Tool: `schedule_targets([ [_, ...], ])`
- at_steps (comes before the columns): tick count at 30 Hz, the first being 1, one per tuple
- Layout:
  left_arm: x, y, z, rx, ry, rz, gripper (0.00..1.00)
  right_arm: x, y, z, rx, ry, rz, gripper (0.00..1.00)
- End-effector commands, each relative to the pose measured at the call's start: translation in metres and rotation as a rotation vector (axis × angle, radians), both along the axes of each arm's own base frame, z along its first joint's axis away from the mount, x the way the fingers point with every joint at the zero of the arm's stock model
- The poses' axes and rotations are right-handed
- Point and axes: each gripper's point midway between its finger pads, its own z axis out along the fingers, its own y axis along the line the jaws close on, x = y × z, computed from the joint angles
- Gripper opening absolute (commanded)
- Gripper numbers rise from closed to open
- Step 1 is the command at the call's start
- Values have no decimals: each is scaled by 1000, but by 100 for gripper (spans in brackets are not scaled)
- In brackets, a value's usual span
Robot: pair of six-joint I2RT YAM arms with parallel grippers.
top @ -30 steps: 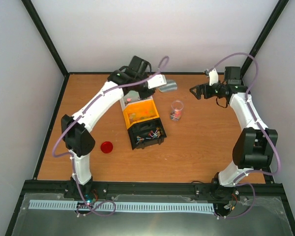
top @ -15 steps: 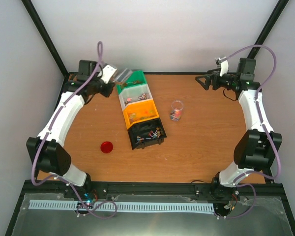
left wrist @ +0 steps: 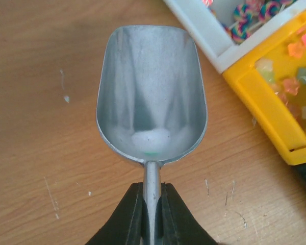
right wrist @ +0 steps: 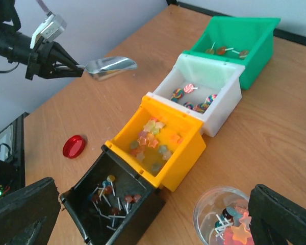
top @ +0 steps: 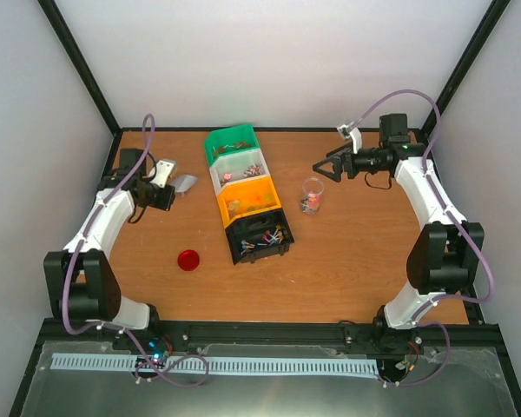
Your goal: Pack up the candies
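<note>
On your left, the left gripper [left wrist: 152, 206] has its jaws pinching the handle of a metal scoop [left wrist: 150, 92], held left of the row of bins [right wrist: 222, 109]. In the middle, the candies [right wrist: 152, 139] sit in those bins, with more in the clear cup [top: 312, 193] on the counter [top: 356, 261] just right of them. On your right, the right gripper [top: 323, 168] hovers just far of that cup, jaws spread wide.

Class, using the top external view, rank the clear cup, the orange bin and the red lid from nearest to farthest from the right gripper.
Measured from the right gripper:
1. the clear cup, just below it in the view, right of the bin row.
2. the orange bin, third in the row, mid-table.
3. the red lid, on the left side, beyond the bins.
</note>
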Motion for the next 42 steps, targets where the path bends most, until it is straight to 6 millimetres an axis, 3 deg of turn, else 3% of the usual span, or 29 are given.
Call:
schedule_targets([
  [1, 3, 3, -20, -1, 39, 0, 1, -13, 2, -18, -53, 25, 23, 100],
  [7, 10, 9, -51, 32, 101, 4, 1, -21, 2, -32, -95, 40, 17, 100],
  [13, 13, 11, -69, 58, 148, -33, 1, -26, 3, -36, -104, 47, 26, 100],
  [19, -5, 9, -84, 62, 248, -74, 1, -27, 3, -34, -109, 20, 31, 100],
  [27, -27, 9, -98, 66, 359, -96, 11, -34, 5, -29, -79, -6, 38, 100],
  [30, -27, 10, -92, 67, 356, -80, 17, -39, 5, -30, -93, -17, 51, 100],
  [33, -28, 8, -81, 55, 334, -82, 30, -42, 3, -33, -106, -32, 45, 100],
  [38, -23, 4, -66, 37, 326, -100, 31, -38, 0, -32, -134, -67, 38, 100],
  [42, -23, -5, -40, 14, 263, -165, 37, -34, 0, -24, -141, -80, 30, 100],
])
